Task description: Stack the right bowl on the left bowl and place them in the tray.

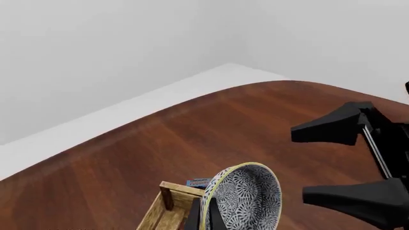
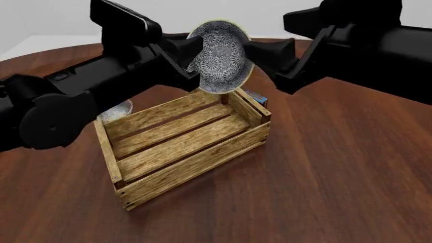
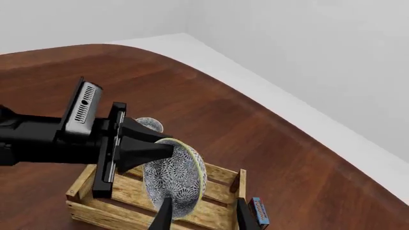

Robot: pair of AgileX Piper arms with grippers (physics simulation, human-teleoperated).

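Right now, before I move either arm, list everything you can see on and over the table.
raised bowl: 1, white with blue-grey pattern inside, tilted on edge in the air above the crate's far end
second bowl: 1, same pattern, on the table left of the crate, partly hidden behind the left arm
crate: 1, light-brown wooden slats, mid-table, nothing inside
blue box: 1, small, on the table just beyond the crate's far right corner
table: 1, dark reddish-brown wood
left gripper: 1, black, closed on the raised bowl's rim
right gripper: 1, black, fingers spread, beside the raised bowl's right edge
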